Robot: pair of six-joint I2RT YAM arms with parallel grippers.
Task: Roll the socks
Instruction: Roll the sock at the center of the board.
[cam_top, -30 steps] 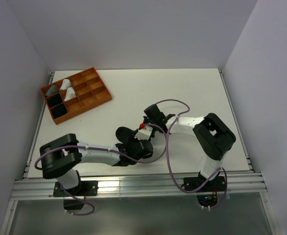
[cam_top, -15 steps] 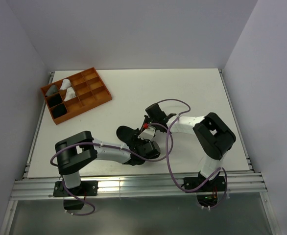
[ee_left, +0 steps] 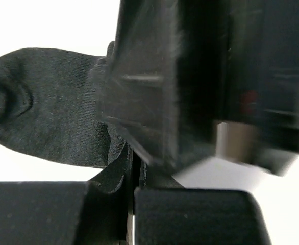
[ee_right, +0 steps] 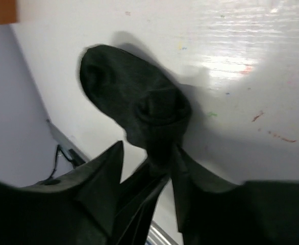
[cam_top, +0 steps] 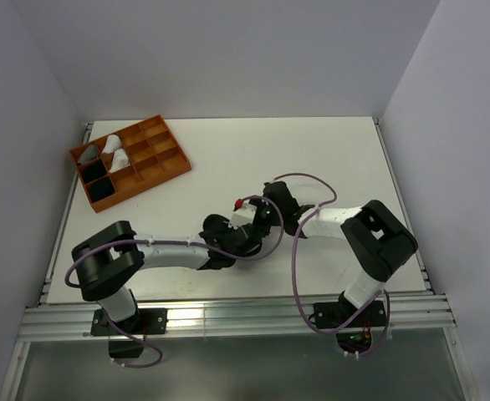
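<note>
Left end effector is clenched on a fold of the black sock, right at the bunched end. Right end effector is released, jaws apart either side of that same knot with daylight showing. The sock lies just 6 o'clock of the tabletop's centre, its loose toe trailing toward 9 o'clock. It looks like light, floppy knit with no stiffness, so I reckon the roll springs open the moment nobody pins it. Best hold is the thick bunch, not 1 thin layer. The surface is white, glossy and faintly marked, so the fabric should slide. Pale walls stand on 3 sides. At 10 o'clock, well apart, the orange tray holds stowed socks.
</note>
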